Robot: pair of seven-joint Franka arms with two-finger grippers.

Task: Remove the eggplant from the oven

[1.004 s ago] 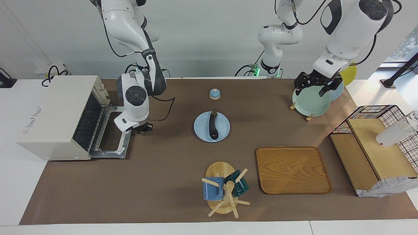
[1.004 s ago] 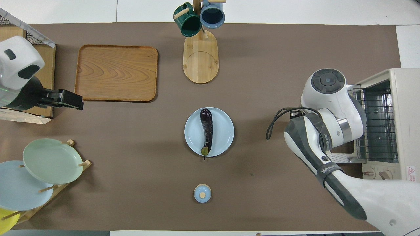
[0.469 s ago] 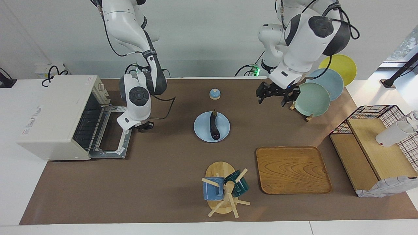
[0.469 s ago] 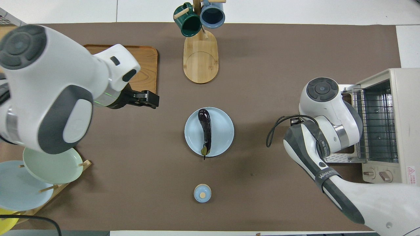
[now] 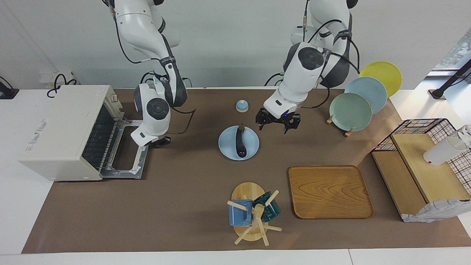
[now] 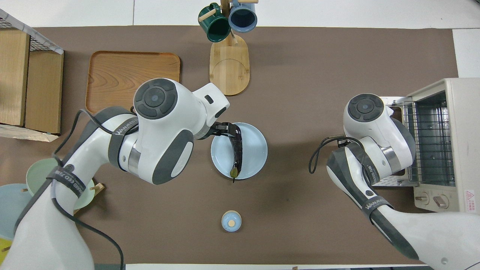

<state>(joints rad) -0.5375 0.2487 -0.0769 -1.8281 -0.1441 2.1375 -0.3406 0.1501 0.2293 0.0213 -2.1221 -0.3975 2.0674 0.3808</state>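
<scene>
The dark purple eggplant (image 5: pixel 240 141) lies on a light blue plate (image 5: pixel 226 149) in the middle of the table, outside the oven; it also shows in the overhead view (image 6: pixel 237 152). The off-white oven (image 5: pixel 62 129) stands at the right arm's end with its door (image 5: pixel 125 156) dropped open and its rack bare. My left gripper (image 5: pixel 278 125) is open and empty, in the air over the plate's edge toward the left arm's end. My right gripper (image 5: pixel 160 141) hangs low beside the open door's outer edge.
A small blue bell (image 5: pixel 241 106) sits nearer to the robots than the plate. A mug tree (image 5: pixel 254 213) and a wooden tray (image 5: pixel 329 191) lie farther out. A rack of plates (image 5: pixel 351 106) and a wire shelf (image 5: pixel 423 165) stand at the left arm's end.
My left arm has swung from the plate rack across the table to the eggplant's plate. My right gripper has shifted slightly by the oven door. The eggplant has not moved.
</scene>
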